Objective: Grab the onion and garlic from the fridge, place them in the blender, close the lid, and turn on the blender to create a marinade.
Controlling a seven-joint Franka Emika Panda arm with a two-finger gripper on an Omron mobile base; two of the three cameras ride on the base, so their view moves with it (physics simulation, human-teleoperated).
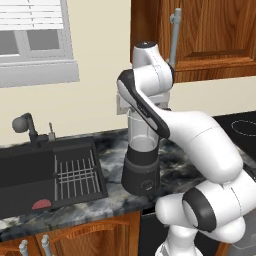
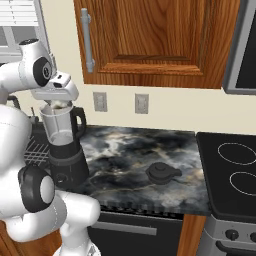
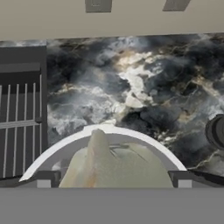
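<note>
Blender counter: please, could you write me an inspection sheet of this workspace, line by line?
Surface: dark marbled counter.
Job's things: blender upright, its jar without the lid; lid lying on the counter, apart from the blender; garlic between the jaws, above the jar's rim.
Clutter: reddish disc in the sink; wire rack beside it.
Grippers: gripper over the jar, jaws open; contact with the garlic cannot be told.
Cables: nothing seen.
Surroundings: wall outlets, wooden cabinet, stove, window.
</note>
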